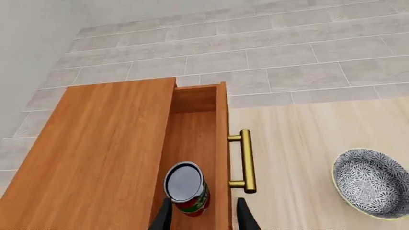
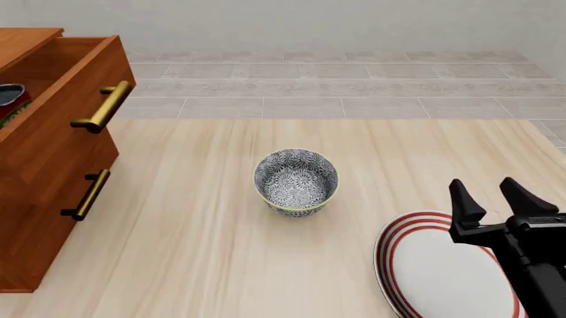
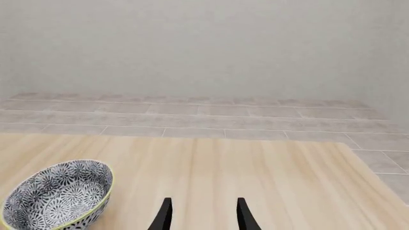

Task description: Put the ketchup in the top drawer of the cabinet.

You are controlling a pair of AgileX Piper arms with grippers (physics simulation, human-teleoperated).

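Note:
The ketchup (image 1: 187,188), a red can with a green-and-white label and a dark glossy top, stands inside the top drawer (image 1: 191,139) of the wooden cabinet (image 1: 102,153). The drawer is pulled out, its brass handle (image 1: 246,160) beside the can. My left gripper (image 1: 203,218) hangs open just above the drawer, its fingers wider apart than the can and not touching it. In the front view only an edge of the ketchup (image 2: 9,99) shows in the top drawer (image 2: 62,112), and the left arm is out of frame. My right gripper (image 2: 491,195) is open and holds nothing, low at the right.
A grey patterned bowl (image 2: 296,180) sits mid-table, also seen as the bowl (image 3: 57,194) in the right wrist view. A white plate with red rings (image 2: 433,265) lies under the right arm. The lower drawer is closed, with its own handle (image 2: 89,194).

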